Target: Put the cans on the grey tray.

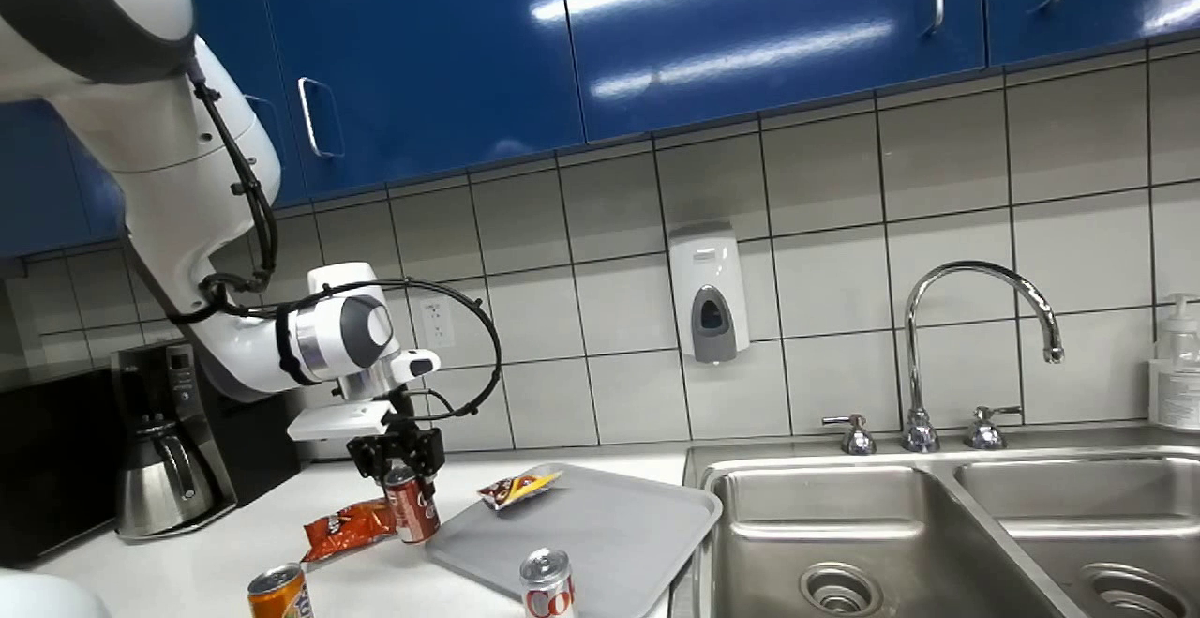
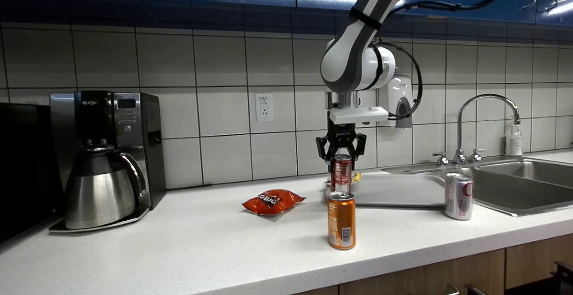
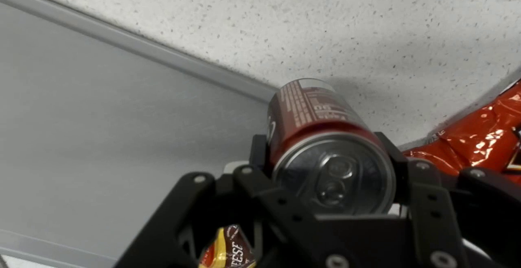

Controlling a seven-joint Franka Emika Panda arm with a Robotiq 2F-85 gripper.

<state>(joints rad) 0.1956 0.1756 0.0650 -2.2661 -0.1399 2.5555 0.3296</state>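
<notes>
One dark red can (image 1: 411,510) is clamped between the jaws of the gripper (image 2: 342,165), held near upright just beside the grey tray (image 1: 614,520), not yet on it. Whether its base rests on the counter (image 2: 179,250) or hangs slightly above cannot be determined. Principal risk, as judged: the tray's raised edge, which the wrist view shows running right next to the can. A sideways move with too little lift could catch the base, twist the can in the grip or shove the tray. Second risk: a small packet (image 1: 511,489) in brown and yellow lies at an edge of the tray; a can lowered onto it would likely lean and topple on release. Third: a red packet (image 2: 274,202), on the can's side away from the tray, appears close to the gripper in the wrist view and might snag. The orange can (image 2: 342,221) and the silver can (image 2: 458,196) stand upright, apparently on the counter; a low swing could strike either. Pose: the arm (image 2: 344,69) reaches over from above, its gripper pointing down, jaws either side of the can's upper part.
</notes>
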